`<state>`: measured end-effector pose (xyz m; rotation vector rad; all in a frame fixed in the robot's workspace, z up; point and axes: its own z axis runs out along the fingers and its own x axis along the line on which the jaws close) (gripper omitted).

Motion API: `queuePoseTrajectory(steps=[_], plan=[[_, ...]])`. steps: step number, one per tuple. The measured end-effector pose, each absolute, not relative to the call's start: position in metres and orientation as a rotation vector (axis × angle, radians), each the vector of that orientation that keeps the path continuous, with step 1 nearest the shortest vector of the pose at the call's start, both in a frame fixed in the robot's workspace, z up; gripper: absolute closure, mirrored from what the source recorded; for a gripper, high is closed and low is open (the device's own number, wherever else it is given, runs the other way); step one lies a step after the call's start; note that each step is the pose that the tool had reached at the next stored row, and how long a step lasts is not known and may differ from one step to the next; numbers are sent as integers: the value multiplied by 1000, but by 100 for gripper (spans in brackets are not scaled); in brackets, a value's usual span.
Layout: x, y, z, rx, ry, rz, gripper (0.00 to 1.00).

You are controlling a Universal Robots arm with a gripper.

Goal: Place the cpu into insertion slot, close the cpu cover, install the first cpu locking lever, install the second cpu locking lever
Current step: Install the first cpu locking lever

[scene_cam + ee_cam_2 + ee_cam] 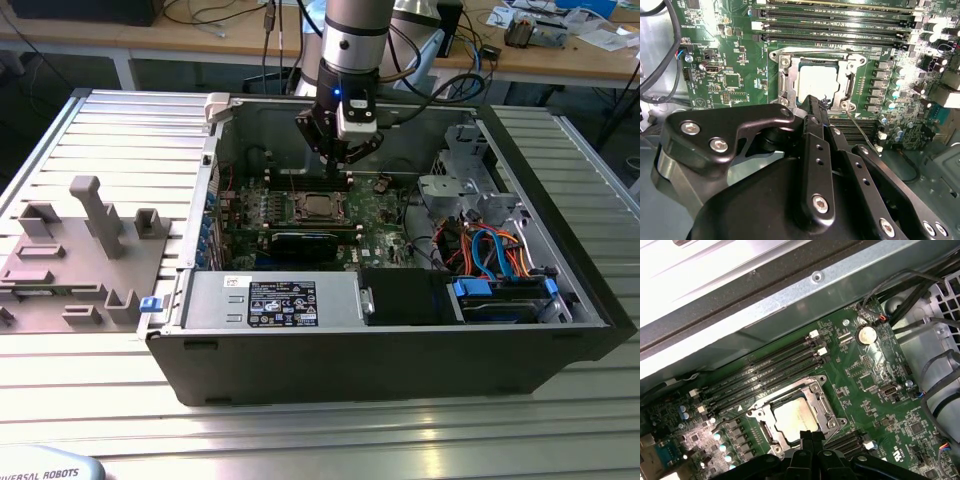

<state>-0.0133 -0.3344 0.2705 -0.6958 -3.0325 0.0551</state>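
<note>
Cpu [817,81] seated w/ cpu cover [852,61] down; pincer [816,106] beside it.

Bright overhead light glares off the case wall [715,270], while nearby fingers [815,150] look sharp.

From where I stand, the gripper [815,107] covers the near edge of the cpu cover [852,82] in both wrist views, its fingertips look pressed together, and the thin locking lever [860,131] slips behind its links.
</note>
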Motion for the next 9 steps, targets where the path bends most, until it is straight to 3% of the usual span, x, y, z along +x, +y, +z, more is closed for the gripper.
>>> queuePoseTrajectory(steps=[9], plan=[[-13, -334, 271, -674, -3038, 55, 89]])
